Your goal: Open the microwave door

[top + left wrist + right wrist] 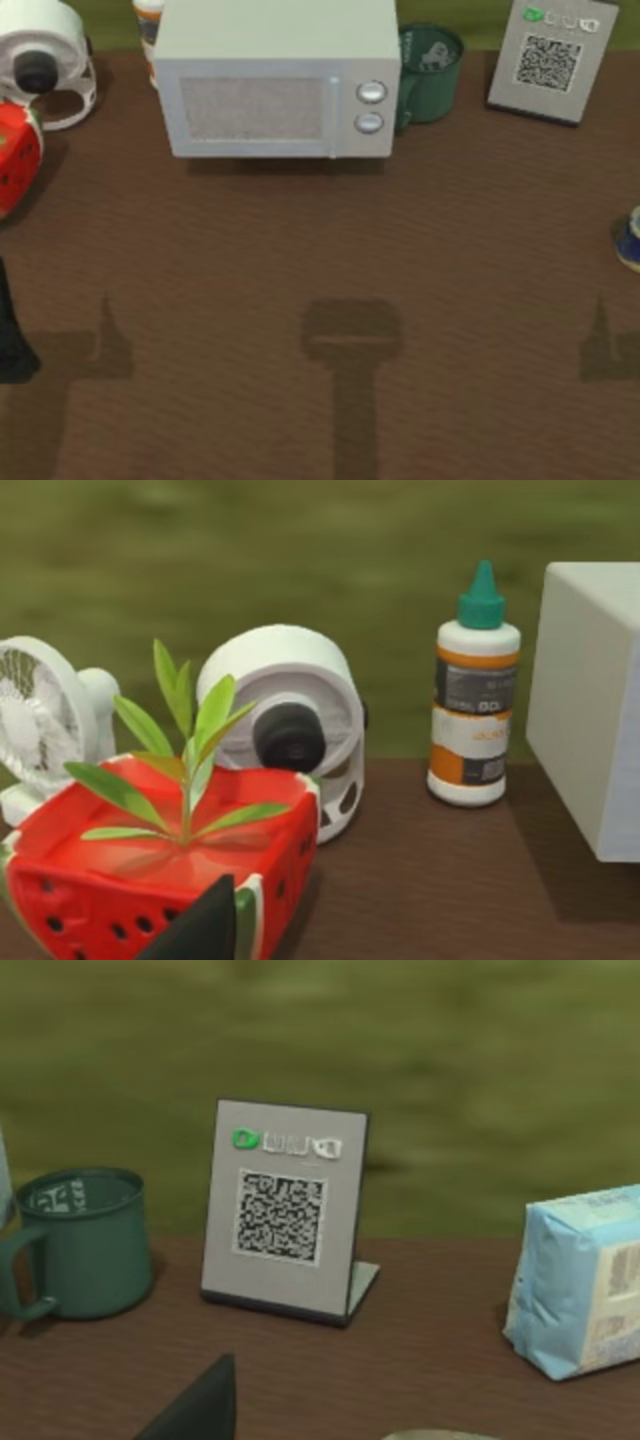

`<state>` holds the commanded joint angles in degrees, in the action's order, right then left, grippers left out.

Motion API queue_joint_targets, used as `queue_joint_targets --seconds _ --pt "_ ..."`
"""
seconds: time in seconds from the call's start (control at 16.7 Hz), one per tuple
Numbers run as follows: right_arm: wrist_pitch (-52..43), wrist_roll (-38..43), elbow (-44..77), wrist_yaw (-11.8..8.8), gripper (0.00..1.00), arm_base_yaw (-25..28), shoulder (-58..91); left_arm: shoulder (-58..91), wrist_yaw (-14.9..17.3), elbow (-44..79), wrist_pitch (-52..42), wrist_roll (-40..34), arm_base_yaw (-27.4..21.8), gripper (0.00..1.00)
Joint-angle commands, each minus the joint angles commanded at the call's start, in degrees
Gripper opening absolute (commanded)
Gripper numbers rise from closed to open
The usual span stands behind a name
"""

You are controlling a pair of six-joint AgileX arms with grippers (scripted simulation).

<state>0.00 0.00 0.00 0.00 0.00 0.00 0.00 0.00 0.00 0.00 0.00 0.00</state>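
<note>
Top view: microwave door (255, 105) shut on microwave (275, 35), far centre. Nothing done; opening all left. Gripper states: cannot tell.

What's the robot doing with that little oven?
Nothing is being handled yet. The microwave sits at the back of the table with the microwave door shut. The left arm is parked at the left edge, and the right arm is out of the top view. Neither touches anything.

The microwave (277, 78) stands at the far side of the counter (320, 300), its door (252, 108) closed. A green mug (432, 60) sits just beside its knob side, a QR-code sign (547, 60) farther right.
</note>
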Motion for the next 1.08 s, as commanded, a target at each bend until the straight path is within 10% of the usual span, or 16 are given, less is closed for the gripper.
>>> queue_joint_targets --seconds 0.48,1.08 --pt "0.00 0.00 0.00 0.00 1.00 0.00 0.00 12.31 -1.91 12.39 -7.49 -3.89 -4.30 1.00" --pt "0.00 0.00 0.00 0.00 1.00 0.00 0.00 69.33 -9.83 71.05 -38.28 -18.15 -20.36 1.00"
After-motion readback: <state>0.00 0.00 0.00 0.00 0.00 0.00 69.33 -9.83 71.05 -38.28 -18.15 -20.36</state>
